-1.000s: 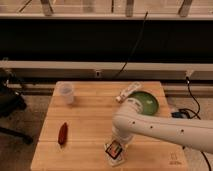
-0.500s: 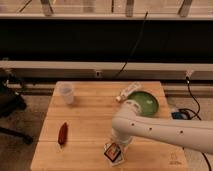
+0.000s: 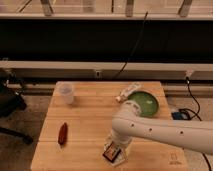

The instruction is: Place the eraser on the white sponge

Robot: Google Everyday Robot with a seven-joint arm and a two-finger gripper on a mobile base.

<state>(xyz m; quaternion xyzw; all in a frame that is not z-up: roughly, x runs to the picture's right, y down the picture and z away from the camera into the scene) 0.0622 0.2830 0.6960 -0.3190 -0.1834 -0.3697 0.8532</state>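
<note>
Gripper (image 3: pixel 114 149) low over front edge of table (image 3: pixel 90 112), on white arm (image 3: pixel 170 132) reaching in from right. Open or closed: cannot tell. Eraser (image 3: pixel 112 152), dark with orange, right at gripper tip, touching or just under. White sponge not told apart from pale gripper parts. Front edge just beside, little room there. Bare wood open to left and behind. Red-brown object (image 3: pixel 63 133) near left edge, clear cup (image 3: pixel 66 93) back left, green bowl (image 3: pixel 145 102) back right, all well apart.
</note>
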